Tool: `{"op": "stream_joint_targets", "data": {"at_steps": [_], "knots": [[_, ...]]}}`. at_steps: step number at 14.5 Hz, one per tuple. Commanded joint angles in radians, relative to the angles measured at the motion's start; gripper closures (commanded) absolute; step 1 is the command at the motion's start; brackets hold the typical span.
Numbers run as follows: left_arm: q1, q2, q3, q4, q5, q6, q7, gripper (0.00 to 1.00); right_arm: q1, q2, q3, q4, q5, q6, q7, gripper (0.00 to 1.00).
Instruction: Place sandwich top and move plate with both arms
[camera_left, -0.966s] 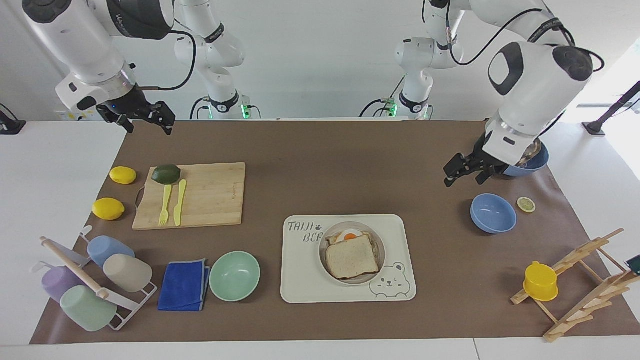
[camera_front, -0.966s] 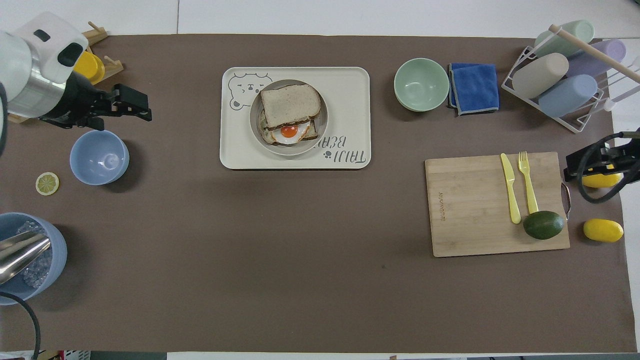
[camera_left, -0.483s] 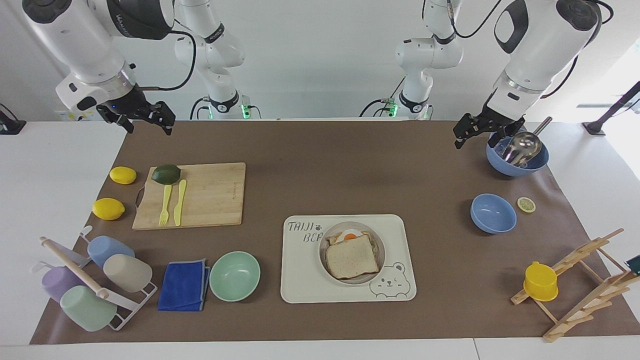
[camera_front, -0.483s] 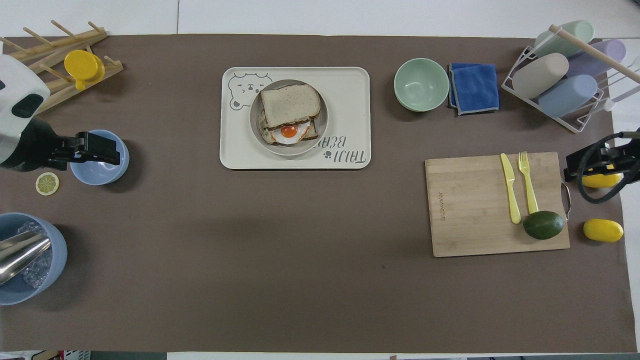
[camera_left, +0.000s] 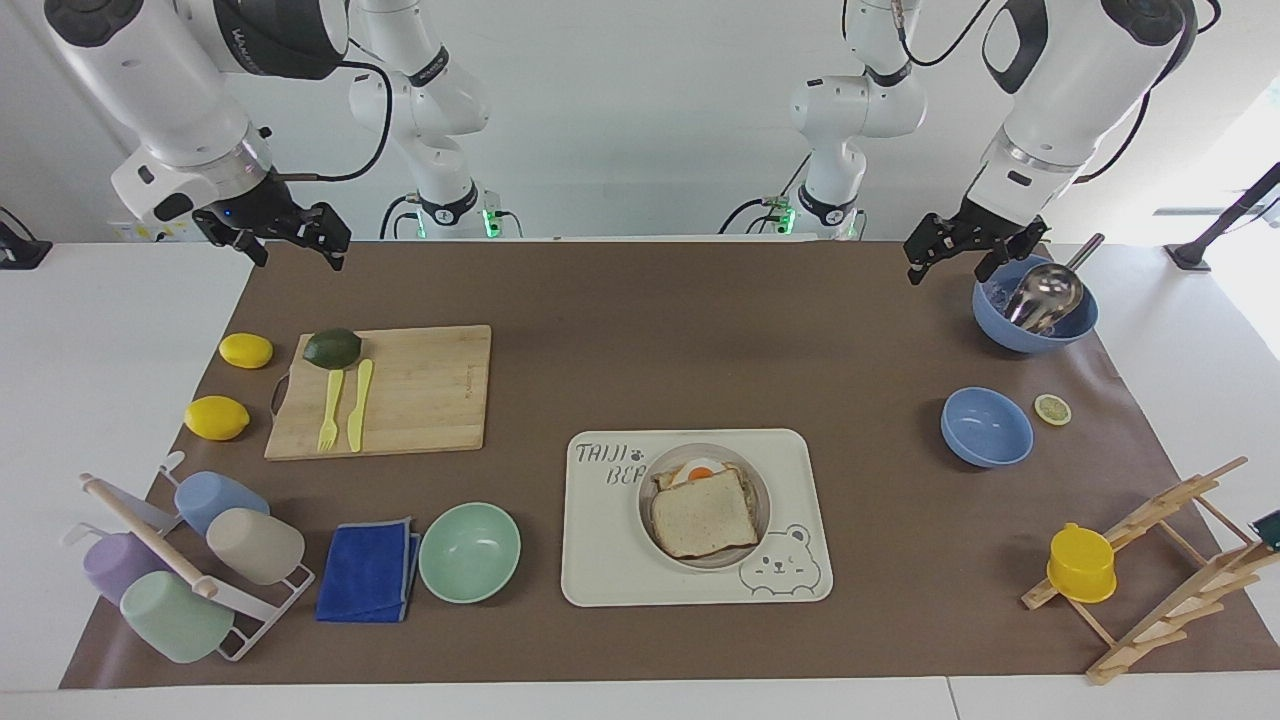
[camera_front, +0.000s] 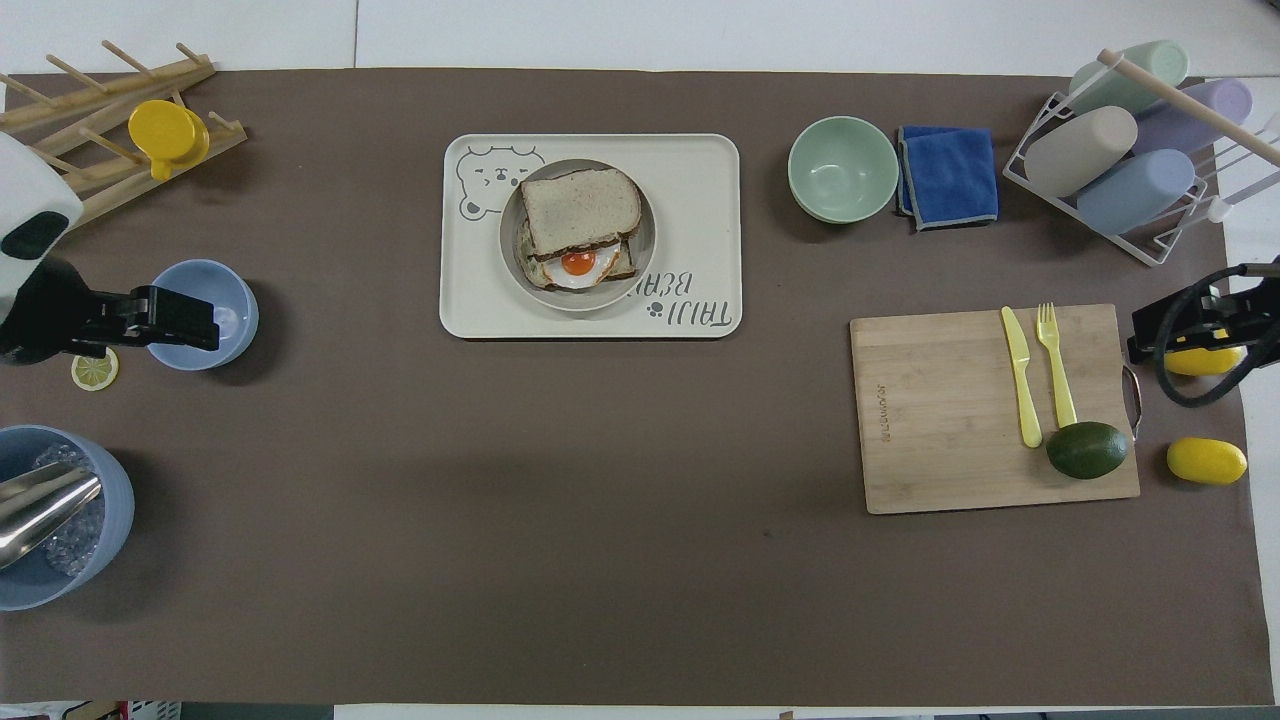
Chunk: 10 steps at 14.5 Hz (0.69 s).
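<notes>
Two robot arms hang raised over the robots' end of the brown mat, both grippers empty: the left gripper (camera_left: 945, 248), fingers parted, is over the mat near the empty blue bowl, beyond the one blue bowl with a metal scoop (camera_left: 1036, 303); the right gripper (camera_left: 290, 236), fingers also spread, is over the mat's corner at the right arm's end. Farther out lie one empty blue bowl (camera_left: 986, 427) with one lemon slice (camera_left: 1052, 409) beside it, and, toward the right arm's end, one bamboo cutting board (camera_left: 410, 390) carrying one avocado (camera_left: 332, 347), one yellow fork (camera_left: 329, 409) and one yellow knife (camera_left: 358, 404); two lemons (camera_left: 217, 417) sit just off the board. Farther still, one cream bear tray (camera_left: 612, 560) bears the single grey plate (camera_left: 759, 500), where the sandwich top (camera_left: 702, 518) rests on one egg-topped toast (camera_left: 698, 470), leaving the yolk showing. One mint bowl (camera_left: 469, 552), one folded blue cloth (camera_left: 368, 571), one wire rack of four cups (camera_left: 180, 570) and one wooden peg rack (camera_left: 1170, 565) with one yellow cup (camera_left: 1081, 563) line the farthest strip.
</notes>
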Motion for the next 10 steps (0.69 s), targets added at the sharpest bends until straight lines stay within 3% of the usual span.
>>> {"op": "stream_joint_targets", "data": {"at_steps": [1,10], "knots": [[-0.007,0.027,0.005,0.029,0.029,-0.041,0.051,0.00,-0.014,-0.016,0.006,-0.016,0.026,0.002,-0.019,0.00],[0.024,0.025,-0.012,0.026,0.022,-0.029,0.052,0.00,-0.015,-0.016,0.004,-0.016,0.026,0.002,-0.019,0.00]]}}
